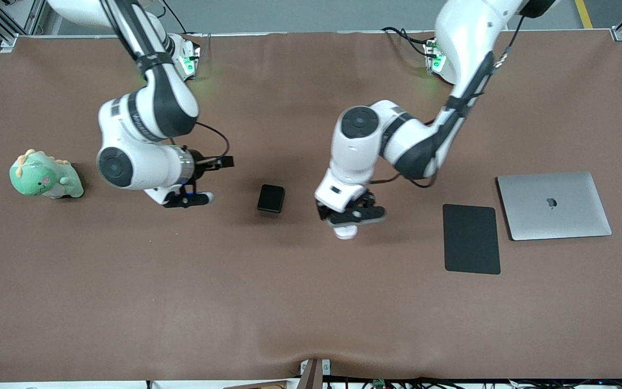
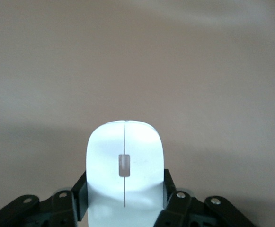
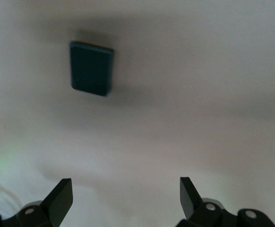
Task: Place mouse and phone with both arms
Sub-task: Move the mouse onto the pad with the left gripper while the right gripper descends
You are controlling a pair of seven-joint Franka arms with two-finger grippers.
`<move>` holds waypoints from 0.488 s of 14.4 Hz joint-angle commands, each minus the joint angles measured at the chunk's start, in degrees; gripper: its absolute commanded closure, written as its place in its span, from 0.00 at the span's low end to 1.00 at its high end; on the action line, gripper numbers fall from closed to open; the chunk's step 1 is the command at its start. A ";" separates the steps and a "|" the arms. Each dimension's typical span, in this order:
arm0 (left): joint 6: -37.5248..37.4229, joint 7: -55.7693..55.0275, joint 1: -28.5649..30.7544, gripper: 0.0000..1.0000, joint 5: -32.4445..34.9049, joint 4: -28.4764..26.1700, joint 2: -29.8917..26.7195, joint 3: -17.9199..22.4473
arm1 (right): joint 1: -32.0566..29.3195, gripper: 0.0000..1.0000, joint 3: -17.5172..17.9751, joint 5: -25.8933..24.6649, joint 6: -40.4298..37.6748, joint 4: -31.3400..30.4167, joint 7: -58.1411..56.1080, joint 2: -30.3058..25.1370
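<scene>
The white mouse (image 1: 345, 232) is between the fingers of my left gripper (image 1: 352, 216), well above the brown table near its middle. In the left wrist view the mouse (image 2: 124, 161) fills the gap of the left gripper (image 2: 124, 189), with a black finger (image 2: 168, 182) pressed on each side. The small black phone (image 1: 271, 198) lies flat on the table between the two grippers. My right gripper (image 1: 195, 199) is open and empty, over bare table beside the phone toward the right arm's end. In the right wrist view the phone (image 3: 91, 68) lies ahead of the right gripper (image 3: 125, 189).
A flat black mouse pad (image 1: 471, 239) lies toward the left arm's end, with a closed silver laptop (image 1: 554, 205) beside it. A green dinosaur plush (image 1: 45, 175) sits at the right arm's end of the table.
</scene>
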 commanded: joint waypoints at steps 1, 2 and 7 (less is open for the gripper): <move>-1.08 -0.76 5.68 1.00 -0.80 -1.46 -2.90 -0.74 | 5.44 0.00 -0.64 1.51 6.64 -1.30 4.23 1.89; -1.17 -0.58 7.70 1.00 -0.80 -1.64 -3.52 -0.75 | 7.19 0.00 -0.64 1.51 9.36 -1.30 5.99 3.04; -1.17 3.01 16.67 1.00 -0.80 -3.39 -5.45 -0.92 | 10.20 0.00 -0.73 1.42 19.05 -1.21 7.06 7.53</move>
